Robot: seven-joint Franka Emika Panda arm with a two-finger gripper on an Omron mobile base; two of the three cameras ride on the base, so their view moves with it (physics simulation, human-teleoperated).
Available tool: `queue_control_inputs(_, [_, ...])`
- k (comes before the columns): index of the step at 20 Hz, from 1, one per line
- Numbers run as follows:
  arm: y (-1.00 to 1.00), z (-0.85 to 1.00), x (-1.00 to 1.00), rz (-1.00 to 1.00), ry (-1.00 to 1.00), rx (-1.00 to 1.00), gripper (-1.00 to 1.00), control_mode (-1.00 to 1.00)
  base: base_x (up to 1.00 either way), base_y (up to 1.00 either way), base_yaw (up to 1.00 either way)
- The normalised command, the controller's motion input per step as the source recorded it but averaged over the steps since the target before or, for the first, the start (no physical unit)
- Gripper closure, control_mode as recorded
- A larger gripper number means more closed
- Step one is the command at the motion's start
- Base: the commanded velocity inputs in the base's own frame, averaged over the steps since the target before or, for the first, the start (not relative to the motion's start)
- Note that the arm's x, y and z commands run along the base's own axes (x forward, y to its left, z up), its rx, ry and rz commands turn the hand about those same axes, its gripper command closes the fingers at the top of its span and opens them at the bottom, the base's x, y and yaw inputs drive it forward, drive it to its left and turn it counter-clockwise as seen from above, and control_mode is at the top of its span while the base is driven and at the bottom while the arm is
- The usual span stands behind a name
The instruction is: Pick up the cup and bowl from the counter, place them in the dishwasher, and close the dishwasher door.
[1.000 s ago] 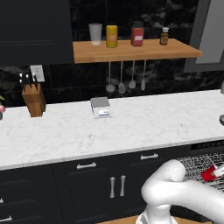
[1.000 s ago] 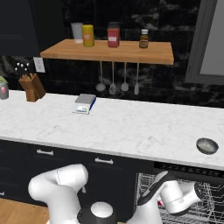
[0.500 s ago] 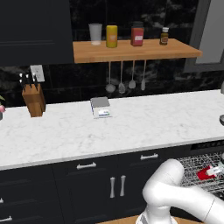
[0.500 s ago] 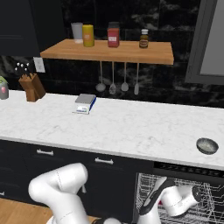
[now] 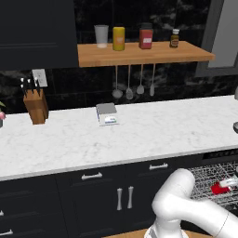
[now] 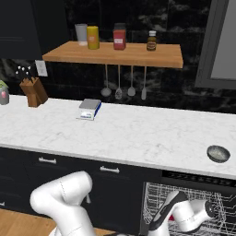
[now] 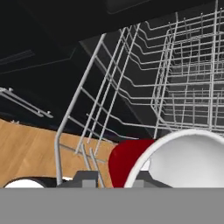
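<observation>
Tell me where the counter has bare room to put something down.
The counter is bare between the small scale and the grey bowl, and between scale and knife block. The far left end by the block is crowded.

Base views flank the counter — hand view hugs the rack.

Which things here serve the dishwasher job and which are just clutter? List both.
Job: cup, bowl, dishwasher rack, counter, gripper.
Clutter: knife block, scale, shelf jars, hanging utensils.
</observation>
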Motion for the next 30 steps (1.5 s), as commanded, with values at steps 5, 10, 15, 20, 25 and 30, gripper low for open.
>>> queue_control_inputs(5, [-0.05,0.0,0.11,-0.03,0.0,0.0,-1.0,-1.0,0.0,0.0,0.0])
queue_control_inputs(10, [-0.01,0.0,0.27,-0.08,0.06,-0.16,-1.0,-1.0,0.0,0.0,0.0])
queue_control_inputs(15, [-0.1,0.18,0.14,-0.18,0.14,-0.26,-1.0,-1.0,0.0,0.0,0.0])
queue_control_inputs(20, [-0.44,0.72,0.0,-0.23,0.15,-0.11,-1.0,-1.0,0.0,0.0,0.0])
queue_control_inputs(25, [-0.51,1.0,0.0,-0.1,0.11,-0.02,-1.0,-1.0,0.0,0.0,0.0])
queue_control_inputs(30, [-0.33,1.0,0.0,-0.02,0.08,-0.11,-1.0,-1.0,0.0,0.0,0.0])
